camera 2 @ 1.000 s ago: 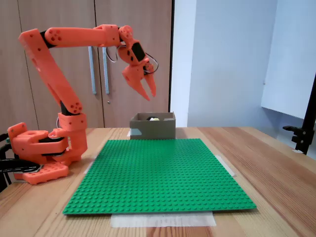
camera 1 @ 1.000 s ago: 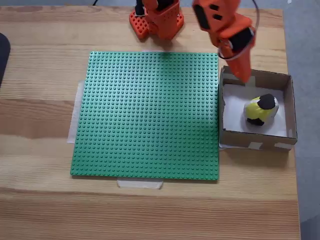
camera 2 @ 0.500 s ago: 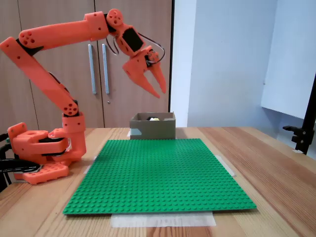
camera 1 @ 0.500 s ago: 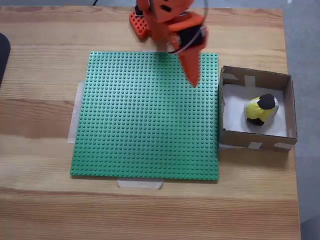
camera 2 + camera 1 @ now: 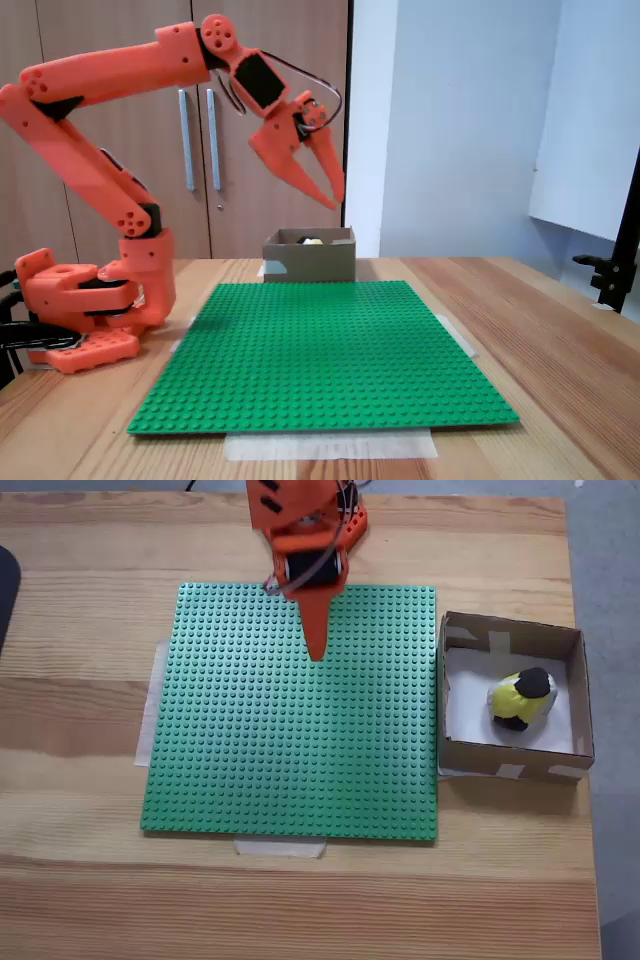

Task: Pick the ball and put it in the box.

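Observation:
The ball [image 5: 520,700], yellow with black and white patches, lies inside the brown cardboard box [image 5: 511,633] on its white bottom, right of centre. In a fixed view from the front, the box [image 5: 310,260] stands at the far end of the table and just the top of the ball [image 5: 313,241] peeks over its rim. My orange gripper [image 5: 318,652] hangs high above the far part of the green plate, well left of the box. The gripper [image 5: 337,201] points down and right, its fingers slightly apart and holding nothing.
A green studded baseplate [image 5: 295,715] is taped to the middle of the wooden table [image 5: 80,880]. The arm's base [image 5: 85,300] sits at the far edge. A dark object [image 5: 5,590] pokes in at the left edge. Cabinet doors [image 5: 200,120] stand behind.
The arm has swung away from above the box to over the green plate and lifted a little. The ball has stayed in the box.

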Controlling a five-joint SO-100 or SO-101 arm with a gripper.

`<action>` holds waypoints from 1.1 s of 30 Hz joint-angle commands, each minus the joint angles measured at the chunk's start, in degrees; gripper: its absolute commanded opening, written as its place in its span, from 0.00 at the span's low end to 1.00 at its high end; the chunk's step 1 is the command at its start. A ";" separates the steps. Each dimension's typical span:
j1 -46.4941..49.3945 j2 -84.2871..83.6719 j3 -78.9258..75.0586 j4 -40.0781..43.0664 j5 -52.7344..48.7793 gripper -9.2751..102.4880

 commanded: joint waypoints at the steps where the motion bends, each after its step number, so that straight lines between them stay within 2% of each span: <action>1: 1.67 5.01 2.46 -2.29 -0.97 0.13; 9: 5.10 12.57 12.74 -6.94 -1.05 0.12; 16: 6.77 18.72 19.51 -11.25 1.93 0.08; 33: 9.14 30.76 35.07 -21.53 3.25 0.08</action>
